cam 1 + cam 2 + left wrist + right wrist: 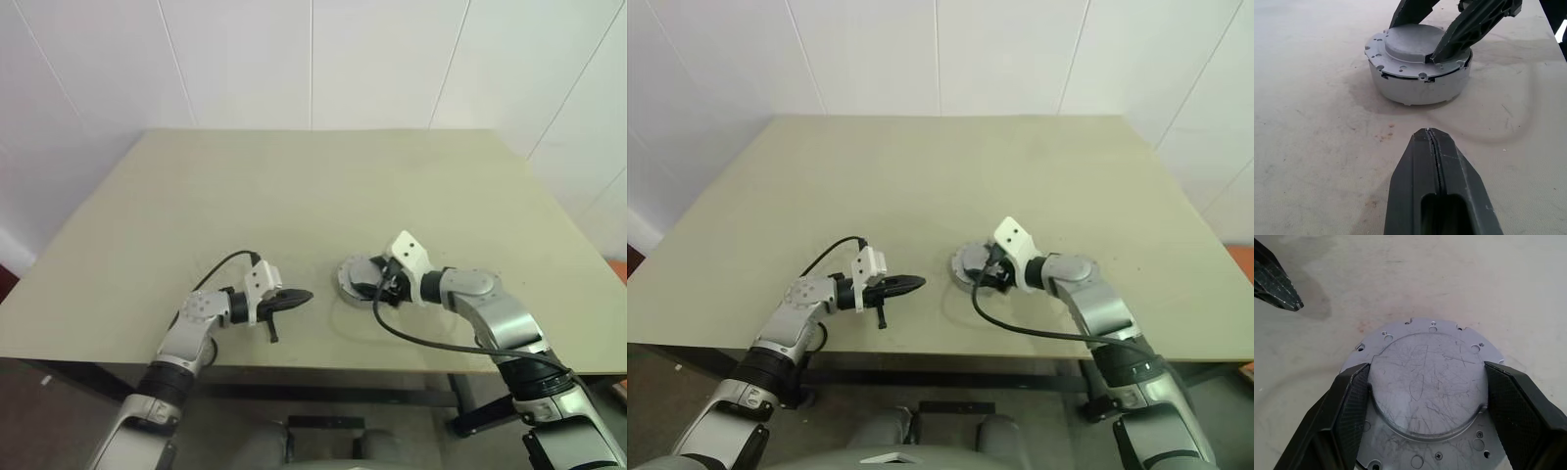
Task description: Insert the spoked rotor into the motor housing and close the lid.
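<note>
**Right fingers on the closed motor housing, left arm standing off**

We see the left arm bent low over the near edge of the table (118,235), its forearm angled inward. The left gripper (299,295) points toward the right side of the scene, nearly level, just above the table surface. Its fingers (1436,196) are clenched together on nothing; the left wrist view shows them meeting along a thin seam.

We see the right arm reaching in from the near right corner, elbow out, wrist turned inward and tipped downward. The right gripper (1425,382) sits over the motor housing (1418,83). Its two fingers (1344,406) are spread wide and bear on opposite sides of the raised round centre of the lid (1427,382).

The motor housing stands upright on the table, near the front edge and slightly right of centre, apart from the left gripper. Its axis is vertical and its flat faces are level. The lid lies on top, with its flange of small holes seated on the grey body.

We cannot make out the interior of the housing, because the lid covers it. The right fingers hide part of the lid rim. In the head views the assembly is small and partly hidden behind the right wrist.
</note>
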You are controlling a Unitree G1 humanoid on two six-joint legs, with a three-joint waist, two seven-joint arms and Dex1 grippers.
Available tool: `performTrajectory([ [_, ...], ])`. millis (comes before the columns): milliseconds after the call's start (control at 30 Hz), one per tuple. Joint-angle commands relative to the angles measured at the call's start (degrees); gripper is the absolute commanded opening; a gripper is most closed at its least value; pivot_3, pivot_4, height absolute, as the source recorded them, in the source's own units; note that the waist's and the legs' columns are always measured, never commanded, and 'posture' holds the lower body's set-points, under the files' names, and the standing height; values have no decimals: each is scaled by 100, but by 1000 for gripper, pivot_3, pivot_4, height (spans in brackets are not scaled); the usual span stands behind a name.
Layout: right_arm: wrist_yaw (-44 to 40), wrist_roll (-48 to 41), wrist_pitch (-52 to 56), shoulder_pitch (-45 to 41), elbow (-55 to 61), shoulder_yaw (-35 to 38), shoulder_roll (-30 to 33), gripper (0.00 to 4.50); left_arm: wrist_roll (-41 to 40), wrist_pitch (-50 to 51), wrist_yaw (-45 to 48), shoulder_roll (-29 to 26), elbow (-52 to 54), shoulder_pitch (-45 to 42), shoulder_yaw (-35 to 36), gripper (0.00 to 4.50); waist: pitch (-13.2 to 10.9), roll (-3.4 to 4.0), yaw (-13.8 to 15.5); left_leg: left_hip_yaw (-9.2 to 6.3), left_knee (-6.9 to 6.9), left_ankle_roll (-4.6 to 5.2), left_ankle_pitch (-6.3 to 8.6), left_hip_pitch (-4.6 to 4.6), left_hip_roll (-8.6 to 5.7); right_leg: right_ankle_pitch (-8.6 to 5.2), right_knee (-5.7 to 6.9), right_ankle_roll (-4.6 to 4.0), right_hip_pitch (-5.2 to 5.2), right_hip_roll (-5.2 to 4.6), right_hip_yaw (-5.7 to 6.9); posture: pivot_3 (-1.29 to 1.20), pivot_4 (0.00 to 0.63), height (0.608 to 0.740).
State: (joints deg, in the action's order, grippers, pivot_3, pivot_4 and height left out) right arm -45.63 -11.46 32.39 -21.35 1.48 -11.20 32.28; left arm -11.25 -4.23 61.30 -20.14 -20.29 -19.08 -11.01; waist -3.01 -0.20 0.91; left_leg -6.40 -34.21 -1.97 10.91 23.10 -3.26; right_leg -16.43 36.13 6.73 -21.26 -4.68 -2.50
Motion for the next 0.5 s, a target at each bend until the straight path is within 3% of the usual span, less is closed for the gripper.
performTrajectory([
  [33,-128,46,196,44,-56,-8,155,3218,-43,-38,10,2,143,-123,60,0,0,0,-1,0,0,0,0,0,0,0,0,0,0,0,0,0,0,740],
  [500,-121,601,441,130,-223,-580,579,3218,-58,44,12,-6,277,-70,43,0,6,-3,76,0,-1,-2,2,-36,-1,-2,-11,-1,22,-4,3,0,0,740],
])
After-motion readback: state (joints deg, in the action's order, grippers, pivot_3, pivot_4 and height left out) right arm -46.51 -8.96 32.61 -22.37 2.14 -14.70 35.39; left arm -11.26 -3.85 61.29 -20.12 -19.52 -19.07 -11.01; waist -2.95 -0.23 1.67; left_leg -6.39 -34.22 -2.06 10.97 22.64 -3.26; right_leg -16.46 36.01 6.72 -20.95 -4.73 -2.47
